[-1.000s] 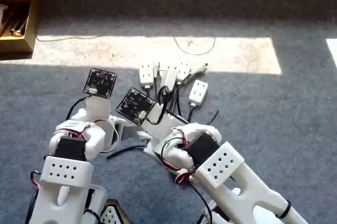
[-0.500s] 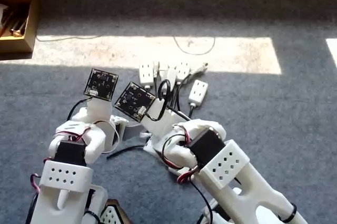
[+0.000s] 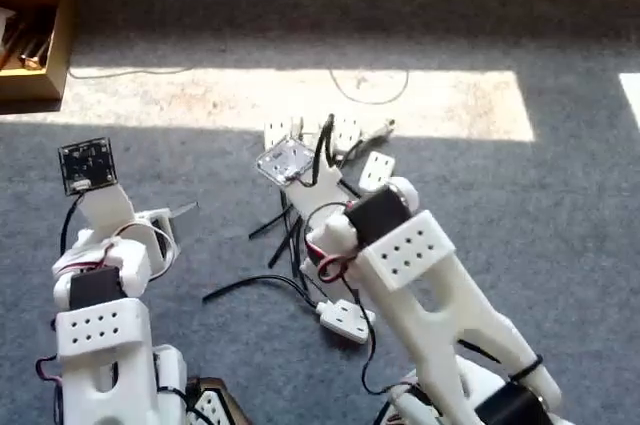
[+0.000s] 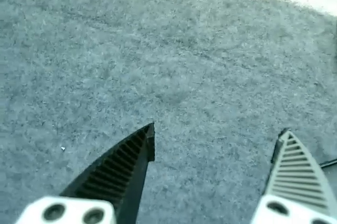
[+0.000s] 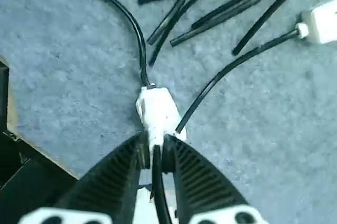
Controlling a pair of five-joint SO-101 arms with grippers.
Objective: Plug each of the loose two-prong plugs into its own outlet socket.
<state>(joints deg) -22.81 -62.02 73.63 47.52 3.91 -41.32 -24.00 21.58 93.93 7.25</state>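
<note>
Close up, the outlet socket below the right pincer is a small white block with a rounded end. A black cord (image 5: 131, 29) runs out of that end and curves off across the grey carpet (image 5: 68, 87). The right pincer (image 5: 155, 140) is clamped on a plug's near end, its two black ribbed fingers (image 5: 124, 168) pressed against either side. A thin black cable runs down the narrow slot between them. The plug sits at the fingertips over the carpet, held clear of it. A second outlet socket, also white, lies well apart from it with its own cord, near a loose fan of black cords (image 5: 210, 10).

From above, the white sockets (image 3: 345, 132) lie bunched at the edge of a sunlit strip (image 3: 200, 95), with cords trailing from them toward the arms. The right arm (image 3: 420, 265) rises over these cords with its wrist bent down, just short of the sockets. The left arm (image 3: 95, 315) stands well off to the side, away from the cluster. The left pincer (image 4: 218, 129) is spread wide, one finger black and one pale, gripping nothing and pointed down at the carpet.
</note>
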